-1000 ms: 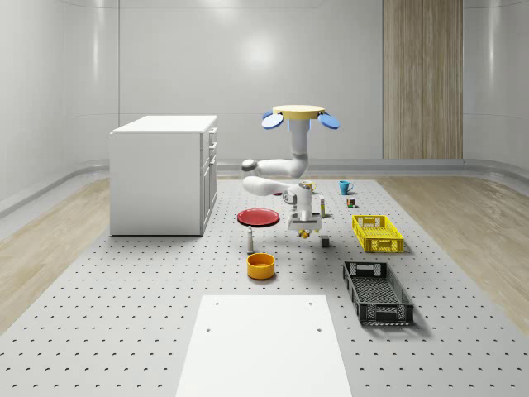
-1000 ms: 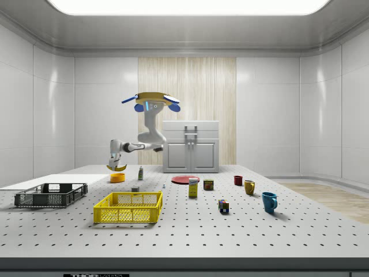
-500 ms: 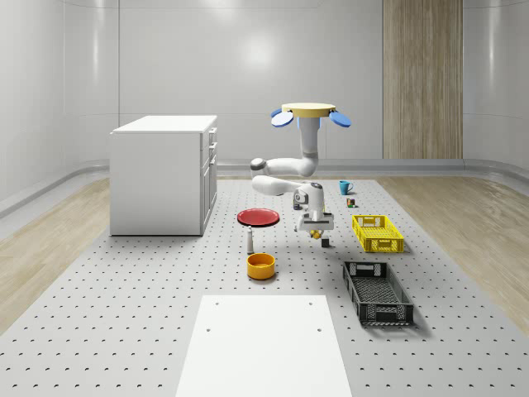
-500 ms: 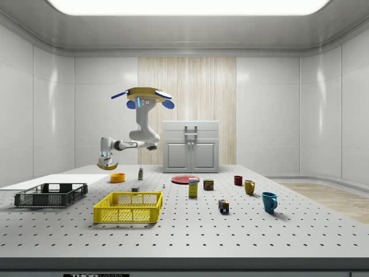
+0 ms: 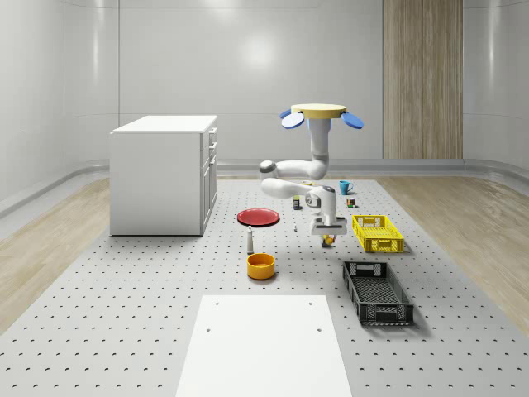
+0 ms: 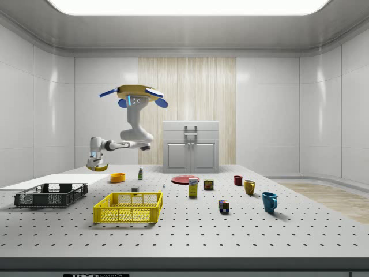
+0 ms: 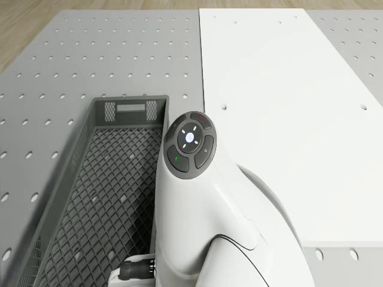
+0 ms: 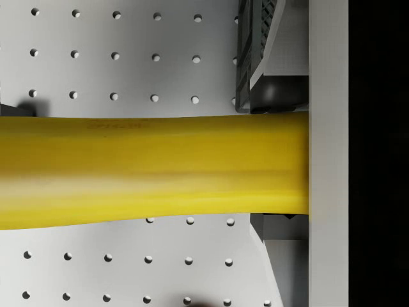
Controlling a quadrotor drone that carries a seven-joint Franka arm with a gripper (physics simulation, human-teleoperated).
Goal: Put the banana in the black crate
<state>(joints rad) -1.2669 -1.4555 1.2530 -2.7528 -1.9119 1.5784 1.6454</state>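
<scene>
**pegboard_pete:** White-walled room, big perforated table [image 5: 124, 331]. The hand [image 5: 328, 238] hangs off the arm under the hovering drone [image 5: 321, 113], clamped on the banana [image 8: 153, 169], well above the table. Wrist view has the fruit running straight across between the fingers.

**crate_kate:** Good spot to hold it, I'd say: mid-body, across the curve. It's light but soft and smooth-skinned, so too much squeeze would bruise it and too little lets it swivel.

**pegboard_pete:** Black crate [image 5: 377, 291] sits below the hand and a bit ahead. Yellow crate [image 5: 377, 232] is just beside the hand, orange bowl [image 5: 260, 265] off on the other side.
</scene>
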